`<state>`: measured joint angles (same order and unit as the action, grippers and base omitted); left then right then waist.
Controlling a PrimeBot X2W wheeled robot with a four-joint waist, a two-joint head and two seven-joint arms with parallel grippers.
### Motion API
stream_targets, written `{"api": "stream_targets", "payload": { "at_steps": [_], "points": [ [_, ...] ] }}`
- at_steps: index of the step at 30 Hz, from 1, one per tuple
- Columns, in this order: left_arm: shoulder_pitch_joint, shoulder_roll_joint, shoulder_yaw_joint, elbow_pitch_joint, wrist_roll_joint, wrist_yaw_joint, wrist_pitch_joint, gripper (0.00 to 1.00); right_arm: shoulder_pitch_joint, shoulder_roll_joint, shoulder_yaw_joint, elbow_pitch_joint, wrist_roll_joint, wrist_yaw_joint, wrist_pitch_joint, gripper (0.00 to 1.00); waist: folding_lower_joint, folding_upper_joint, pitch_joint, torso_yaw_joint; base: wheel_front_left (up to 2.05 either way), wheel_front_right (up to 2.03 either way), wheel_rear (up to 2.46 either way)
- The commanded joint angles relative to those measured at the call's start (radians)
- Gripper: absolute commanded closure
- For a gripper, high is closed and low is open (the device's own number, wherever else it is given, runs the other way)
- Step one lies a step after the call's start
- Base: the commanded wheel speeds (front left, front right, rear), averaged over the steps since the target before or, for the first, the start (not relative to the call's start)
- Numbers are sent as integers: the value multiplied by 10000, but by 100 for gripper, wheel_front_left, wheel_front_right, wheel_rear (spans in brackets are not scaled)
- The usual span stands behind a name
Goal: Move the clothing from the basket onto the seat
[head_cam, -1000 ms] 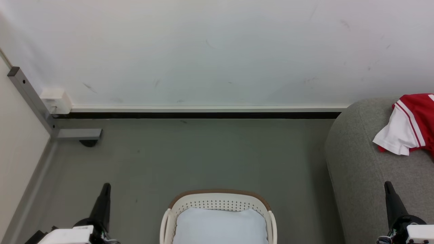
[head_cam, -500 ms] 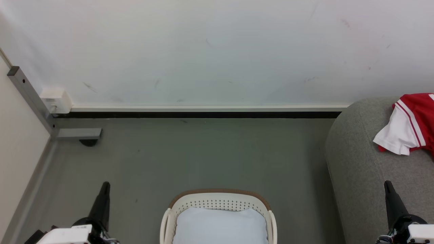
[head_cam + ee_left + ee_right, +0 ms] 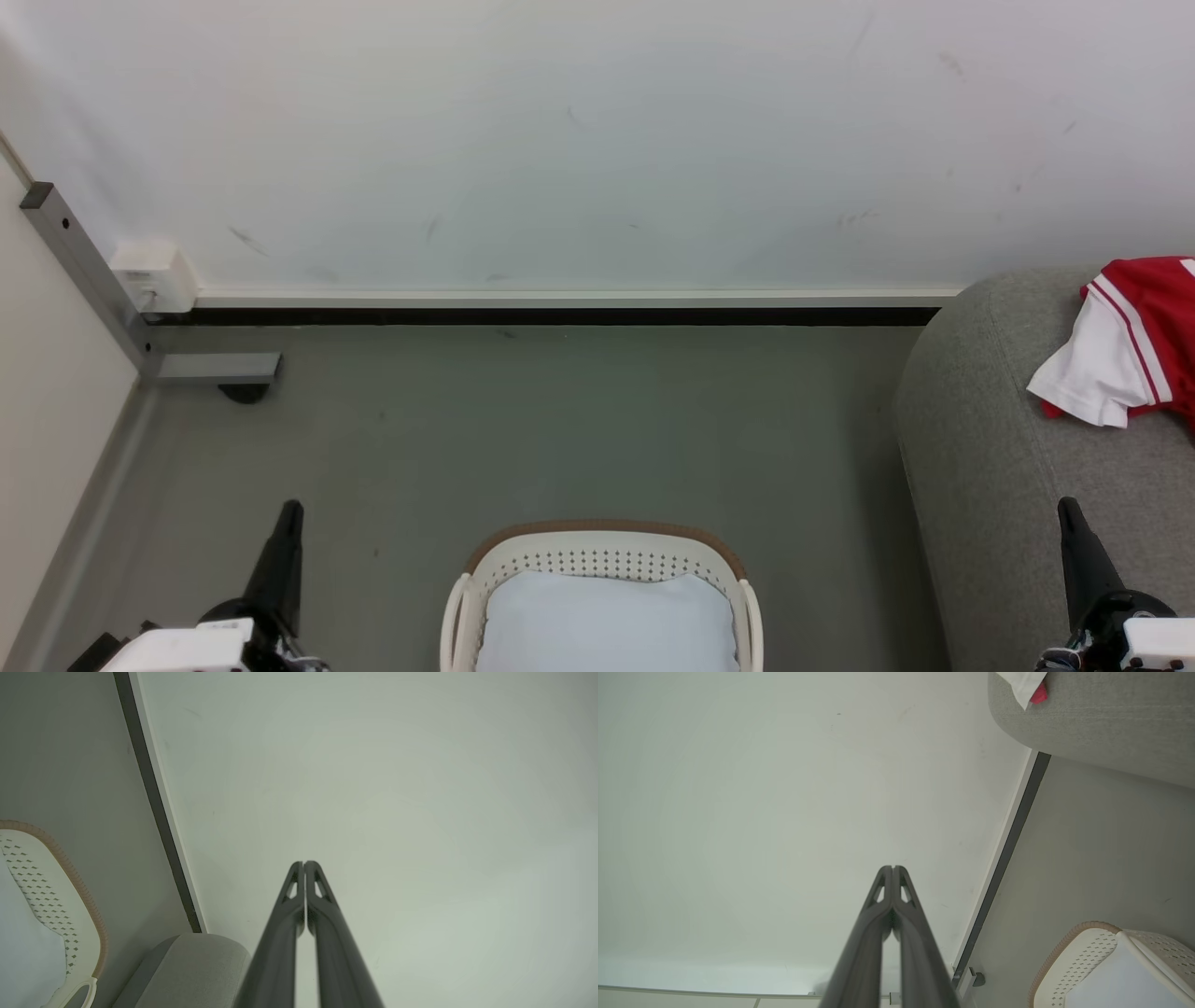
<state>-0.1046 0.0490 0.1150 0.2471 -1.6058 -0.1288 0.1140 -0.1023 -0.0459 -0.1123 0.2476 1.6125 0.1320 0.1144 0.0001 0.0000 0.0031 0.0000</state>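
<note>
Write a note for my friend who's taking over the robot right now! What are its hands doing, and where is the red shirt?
Left gripper: shut, holding nothing, low to the left of the basket.
Right gripper: shut, holding nothing, low by the sofa.
Red jersey: lying crumpled on the sofa, apart from both grippers.
Basket: on the floor between the grippers, with a pale blue-white cloth inside.
Done: the jersey is on the seat.
Left: probably nothing. The basket's near end is cut off in the head view, so check it.
</note>
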Motion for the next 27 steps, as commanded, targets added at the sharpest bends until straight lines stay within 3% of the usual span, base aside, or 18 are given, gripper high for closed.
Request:
{"api": "stream_targets", "payload": {
  "at_steps": [1, 27],
  "points": [
    [-93, 21, 20, -36, -128, -50, 40, 100, -138, -80, -39, -55, 8, -24, 33, 100, -1, 0, 0, 0, 0, 0, 0],
    [-92, 21, 18, -36, -129, -51, 38, 100, -137, -81, -39, -55, 9, -24, 32, 100, -1, 0, 0, 0, 0, 0, 0]
  ]
}}
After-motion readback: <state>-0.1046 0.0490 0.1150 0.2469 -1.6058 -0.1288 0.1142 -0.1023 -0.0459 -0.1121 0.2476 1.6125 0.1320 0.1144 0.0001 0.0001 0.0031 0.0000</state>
